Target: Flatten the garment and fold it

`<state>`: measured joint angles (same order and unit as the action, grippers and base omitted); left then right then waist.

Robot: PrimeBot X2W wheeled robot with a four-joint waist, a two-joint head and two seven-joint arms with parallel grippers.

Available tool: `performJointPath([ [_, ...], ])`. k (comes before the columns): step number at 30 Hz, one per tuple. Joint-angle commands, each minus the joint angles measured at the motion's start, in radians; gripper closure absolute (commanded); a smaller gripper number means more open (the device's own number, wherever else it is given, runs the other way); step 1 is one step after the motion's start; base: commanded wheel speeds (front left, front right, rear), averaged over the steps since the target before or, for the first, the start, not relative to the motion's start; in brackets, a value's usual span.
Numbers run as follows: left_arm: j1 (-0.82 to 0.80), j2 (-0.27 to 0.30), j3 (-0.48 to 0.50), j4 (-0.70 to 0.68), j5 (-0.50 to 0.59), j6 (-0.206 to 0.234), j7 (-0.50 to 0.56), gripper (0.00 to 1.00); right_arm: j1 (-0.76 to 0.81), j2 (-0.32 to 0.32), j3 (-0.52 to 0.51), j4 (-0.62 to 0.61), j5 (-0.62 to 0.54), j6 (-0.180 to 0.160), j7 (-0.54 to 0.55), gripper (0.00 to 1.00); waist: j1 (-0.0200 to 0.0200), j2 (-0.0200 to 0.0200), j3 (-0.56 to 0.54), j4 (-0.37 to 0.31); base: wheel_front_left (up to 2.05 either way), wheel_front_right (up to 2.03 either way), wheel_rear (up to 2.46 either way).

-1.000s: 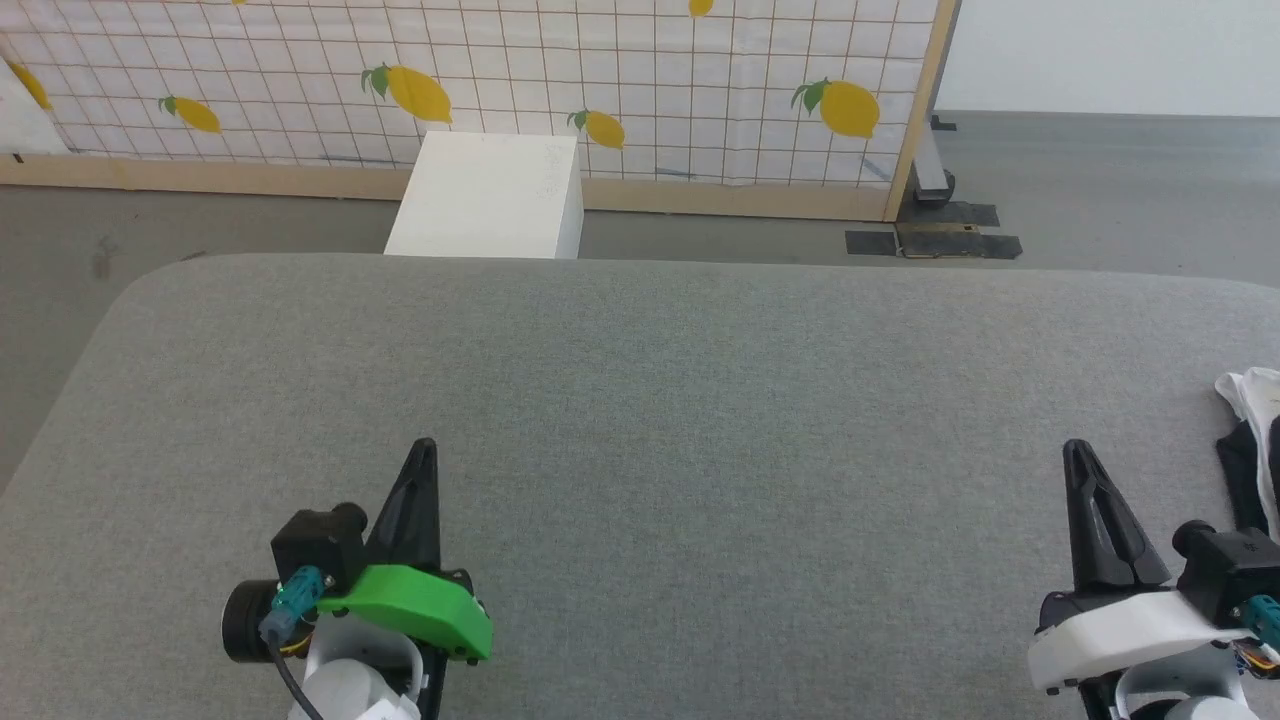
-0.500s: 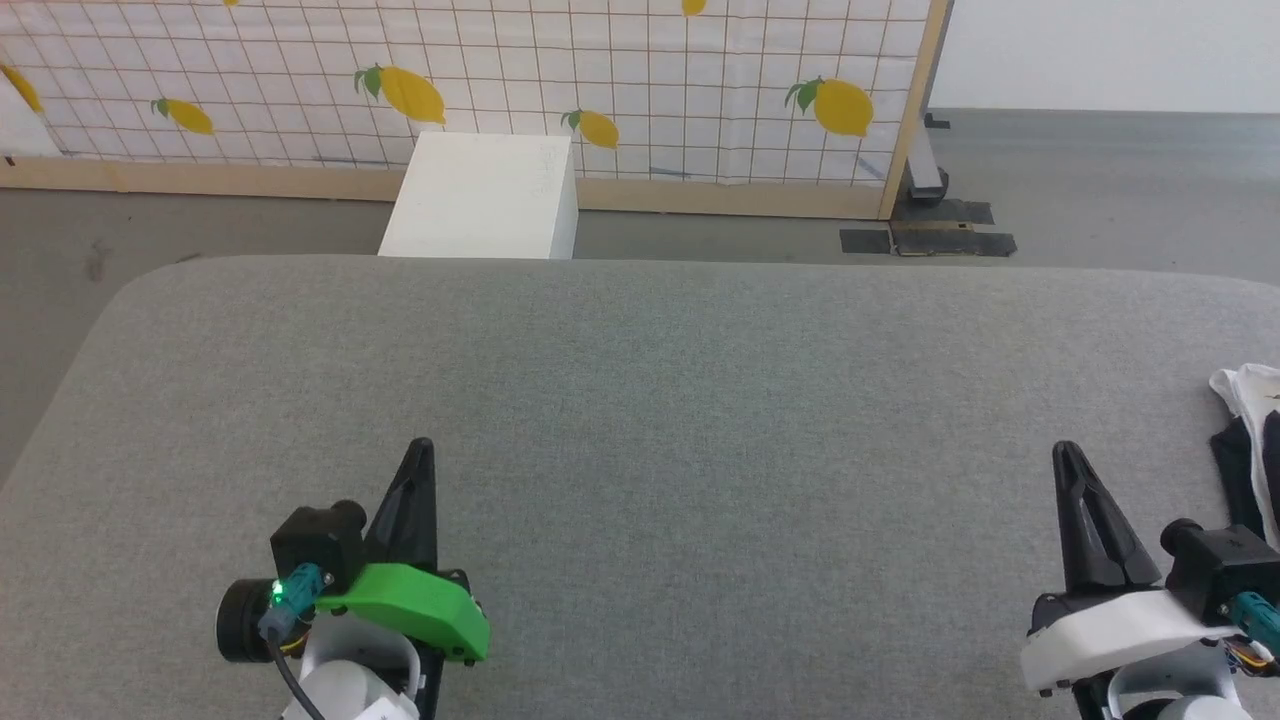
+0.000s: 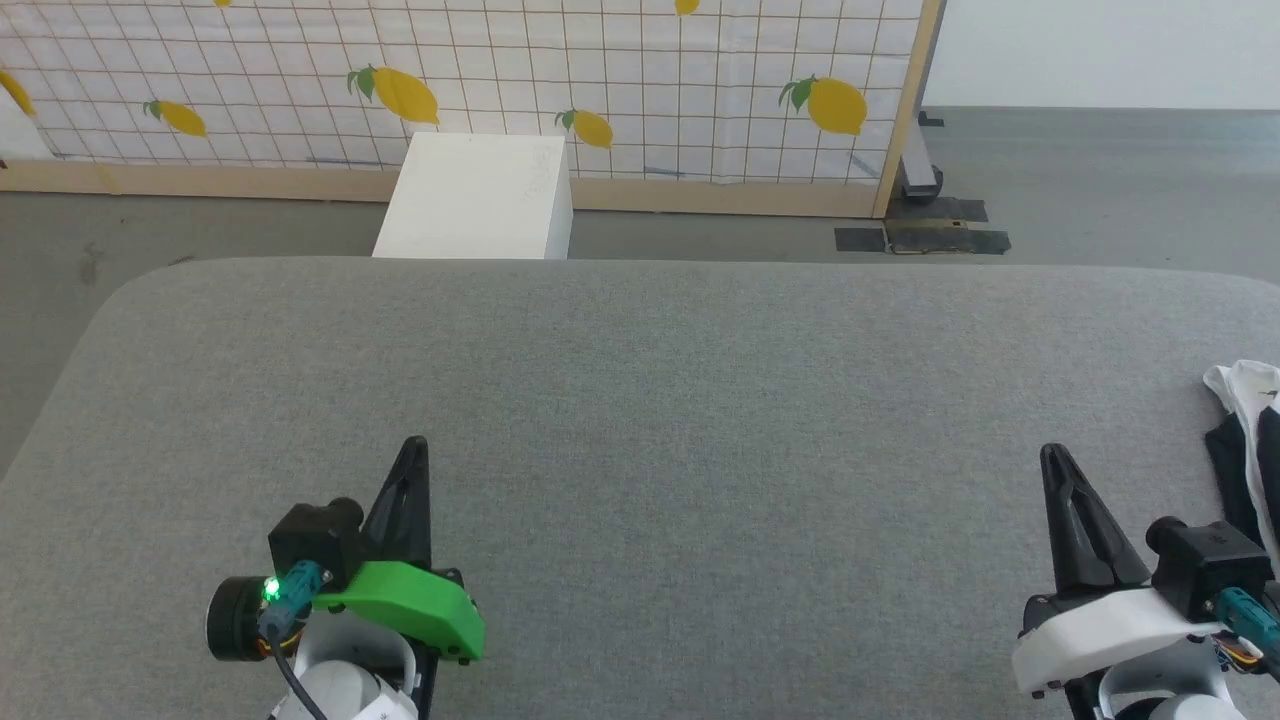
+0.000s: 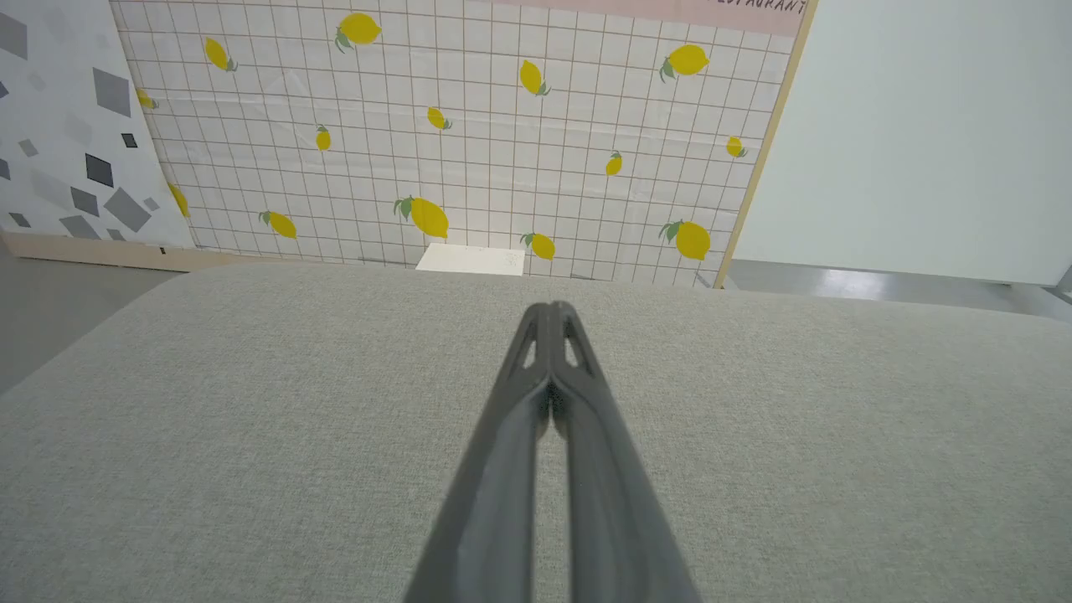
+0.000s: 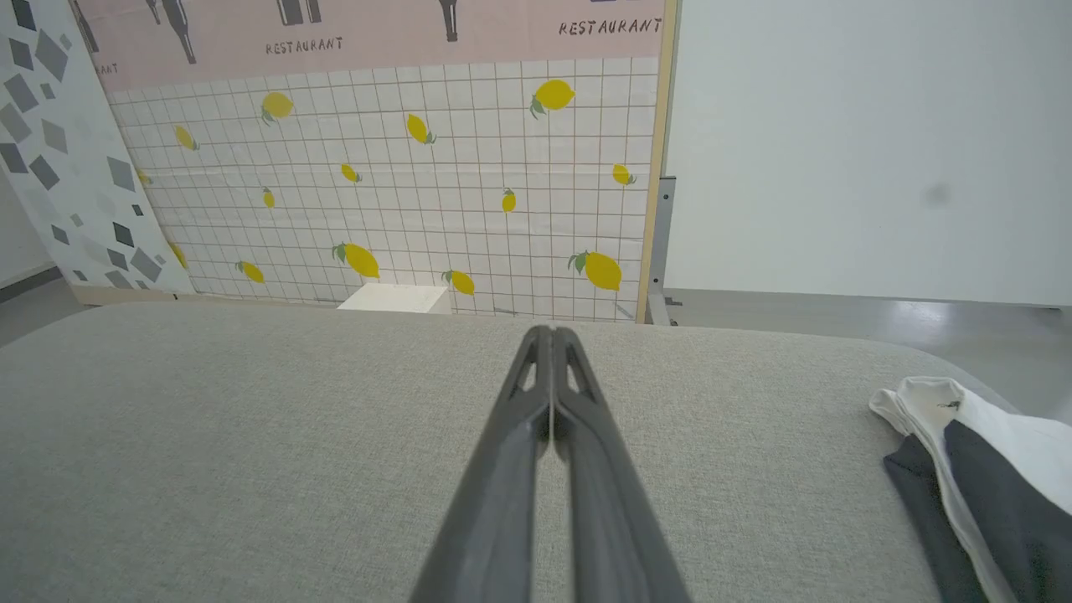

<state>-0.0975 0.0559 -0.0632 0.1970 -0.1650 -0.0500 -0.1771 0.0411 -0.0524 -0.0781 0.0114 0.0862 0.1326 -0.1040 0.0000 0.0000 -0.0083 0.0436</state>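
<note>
The left gripper (image 3: pixel 414 446) and right gripper (image 3: pixel 1050 452) hover closed, empty; the garment (image 3: pixel 1240 390) lies bunched at the right edge of the grey surface (image 3: pixel 640 400), possibly overhanging, so a careless tug could drag it off

I see a wide grey fabric-covered bench w/ rounded corners (image 3: pixel 640 400) across the fg. Beyond it is smooth grey floor (image 3: pixel 1100 190) w/ a white rectangular box (image 3: pixel 475 195) just in front of a wood-framed white grid panel printed w/ yellow lemons (image 3: pixel 650 90). A pink strip reading RESTAURANT (image 5: pixel 377 33) tops that panel. There's a white panel w/ grey shards (image 4: pixel 59 126) to the left and a plain white wall (image 3: pixel 1100 50) to the right. Flat black plates (image 3: pixel 920 238) lie at the frame's foot. Light is even, approx. shadowless.
</note>
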Motion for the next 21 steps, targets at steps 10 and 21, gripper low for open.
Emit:
performJointPath([
  [10, 0.026, -0.002, 0.011, -0.03, 0.029, 0.014, 0.024, 1.0, -0.016, 0.001, 0.012, -0.004, -0.017, -0.001, 0.017, 1.0, 0.0, 0.0, 0.001, -0.005, 0.0, 0.0, 0.0],
  [21, 0.037, -0.003, 0.019, -0.054, 0.049, 0.019, 0.047, 1.0, -0.019, 0.001, 0.022, -0.005, -0.027, -0.001, 0.029, 1.0, 0.0, 0.0, 0.002, -0.011, 0.0, 0.0, 0.0],
])
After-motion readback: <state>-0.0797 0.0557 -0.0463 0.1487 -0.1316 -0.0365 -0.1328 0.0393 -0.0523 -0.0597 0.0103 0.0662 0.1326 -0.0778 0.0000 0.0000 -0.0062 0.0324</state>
